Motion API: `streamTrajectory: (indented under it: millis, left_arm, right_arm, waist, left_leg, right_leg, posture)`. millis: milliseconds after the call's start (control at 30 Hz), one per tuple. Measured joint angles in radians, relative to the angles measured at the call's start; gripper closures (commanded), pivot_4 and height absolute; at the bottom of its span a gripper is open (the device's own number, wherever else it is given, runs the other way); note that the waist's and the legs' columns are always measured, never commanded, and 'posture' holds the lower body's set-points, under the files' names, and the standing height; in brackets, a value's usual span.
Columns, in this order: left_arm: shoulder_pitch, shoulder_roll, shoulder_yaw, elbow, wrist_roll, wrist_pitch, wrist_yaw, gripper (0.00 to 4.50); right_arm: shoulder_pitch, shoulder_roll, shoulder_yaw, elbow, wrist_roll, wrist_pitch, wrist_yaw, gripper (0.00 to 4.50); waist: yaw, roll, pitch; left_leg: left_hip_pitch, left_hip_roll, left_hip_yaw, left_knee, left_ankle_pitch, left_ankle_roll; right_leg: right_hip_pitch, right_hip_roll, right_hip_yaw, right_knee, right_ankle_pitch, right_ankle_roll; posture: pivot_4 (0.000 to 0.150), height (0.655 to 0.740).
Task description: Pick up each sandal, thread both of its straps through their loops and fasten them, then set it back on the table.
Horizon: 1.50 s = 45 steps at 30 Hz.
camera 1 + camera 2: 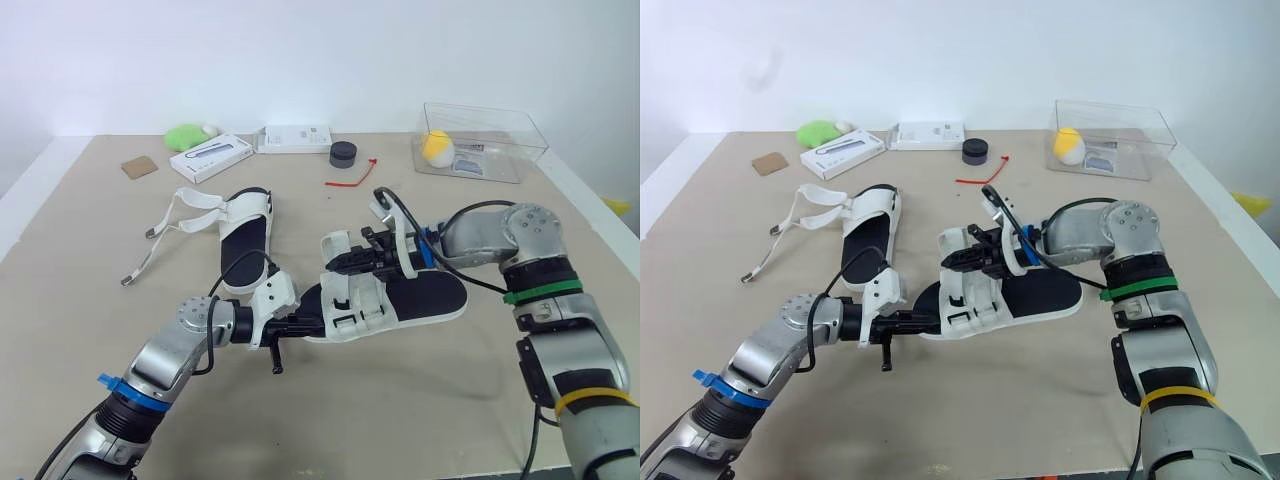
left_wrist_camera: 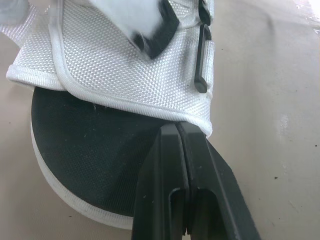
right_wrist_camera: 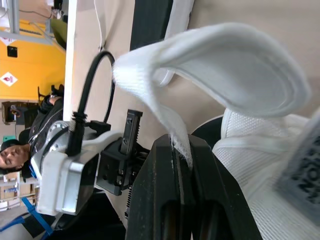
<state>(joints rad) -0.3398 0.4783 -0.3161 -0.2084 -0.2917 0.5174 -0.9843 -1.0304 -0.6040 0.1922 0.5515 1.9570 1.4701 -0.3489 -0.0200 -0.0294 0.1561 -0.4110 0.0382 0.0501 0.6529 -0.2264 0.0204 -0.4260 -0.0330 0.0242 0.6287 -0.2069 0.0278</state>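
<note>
While the right gripper (image 3: 181, 145) is clamping, jaws closed, on the white woven strap (image 3: 150, 100) of the white mesh sandal with a black footbed (image 1: 420, 298), which is lying near the middle of the beige surface (image 1: 450, 400), the left gripper (image 2: 178, 127) is resting with fingers pressed together at the hem of the sandal's toe end; whether it is pinching anything cannot be told. If that bracing is only contact, pulling the strap is likely to drag or tip the sandal. The strap, held by a narrow edge, is at risk of slipping free or twisting before reaching the black plastic loop (image 2: 201, 60).
</note>
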Motion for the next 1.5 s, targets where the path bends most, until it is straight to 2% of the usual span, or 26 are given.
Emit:
streamTrajectory:
  millis: [833, 1267, 1367, 1500]
  left_arm:
    - [0.002, -0.005, -0.001, -0.002, 0.000, -0.001, 0.004, 4.50]
    - [0.009, -0.014, -0.002, -0.006, 0.000, -0.001, 0.014, 4.50]
    - [0.010, -0.019, -0.003, -0.006, 0.001, -0.001, 0.016, 4.50]
    - [0.010, -0.022, -0.004, -0.007, 0.001, -0.001, 0.017, 4.50]
  right_arm:
    - [0.043, 0.008, 0.028, -0.069, 0.000, 0.072, 0.059, 4.31]
    - [-0.028, 0.012, 0.045, 0.044, 0.000, 0.122, 0.128, 4.31]
    - [-0.022, 0.010, 0.047, 0.030, 0.000, 0.119, 0.126, 4.31]
    - [0.054, -0.006, 0.046, -0.084, 0.000, 0.056, 0.062, 4.31]
  waist:
    - [0.000, 0.000, 0.000]
    - [0.000, 0.000, 0.000]
    - [0.000, 0.000, 0.000]
    - [0.000, 0.000, 0.000]
  left_leg:
    - [-0.001, -0.002, 0.000, 0.000, 0.000, 0.001]
    - [-0.002, -0.005, -0.001, 0.000, -0.001, 0.001]
    - [-0.002, -0.006, -0.001, 0.000, -0.001, 0.001]
    - [-0.003, -0.008, -0.001, 0.000, -0.001, 0.001]
  right_leg:
    - [0.000, -0.002, 0.000, 0.000, -0.001, 0.002]
    - [0.000, -0.005, -0.001, 0.000, -0.001, 0.004]
    - [0.000, -0.007, -0.001, 0.000, -0.002, 0.005]
    - [0.000, -0.009, -0.001, -0.001, -0.002, 0.007]
  posture:
    - [0.150, 0.7400]
    - [0.150, 0.7400]
    - [0.150, 0.7400]
    - [0.150, 0.7400]
